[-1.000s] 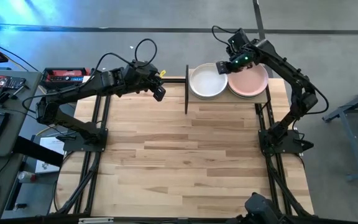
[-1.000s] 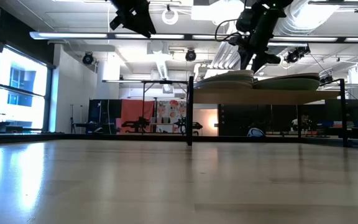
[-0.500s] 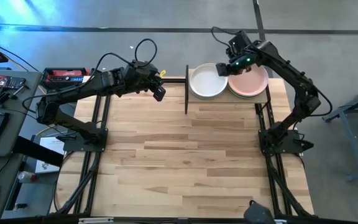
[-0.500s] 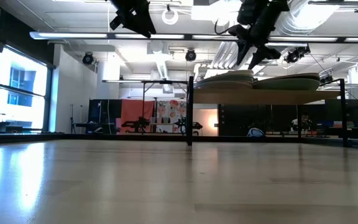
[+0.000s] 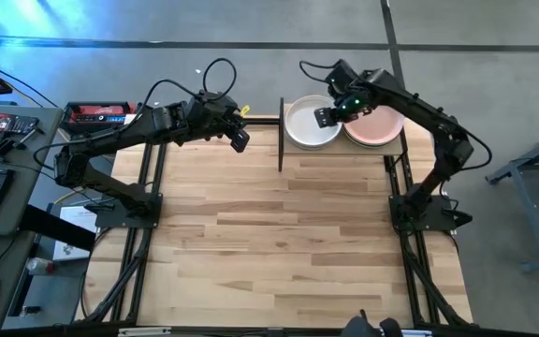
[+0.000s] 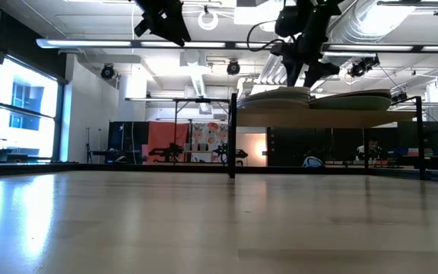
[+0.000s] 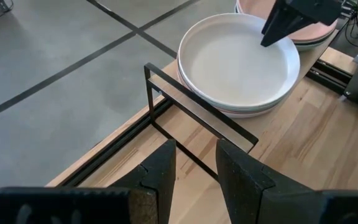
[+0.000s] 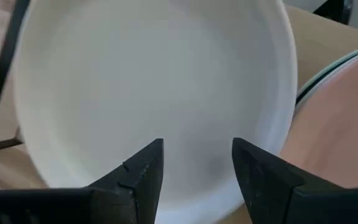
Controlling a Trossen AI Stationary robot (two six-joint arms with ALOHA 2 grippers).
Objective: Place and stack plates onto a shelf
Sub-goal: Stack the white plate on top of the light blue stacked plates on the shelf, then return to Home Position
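High view: right gripper [image 5: 324, 116], jaws spread and empty, hovers directly over the round cream-white plate [image 5: 307, 126] stacked on the small light-wood shelf [image 5: 403, 140], probably clear of it; left gripper [image 5: 240, 140] waits apart, fingers parted.

Matte, smooth plates [image 5: 309, 124] on a light-wood shelf [image 5: 396, 147] — black metal frame, slatted wooden tabletop [image 5: 279, 234]
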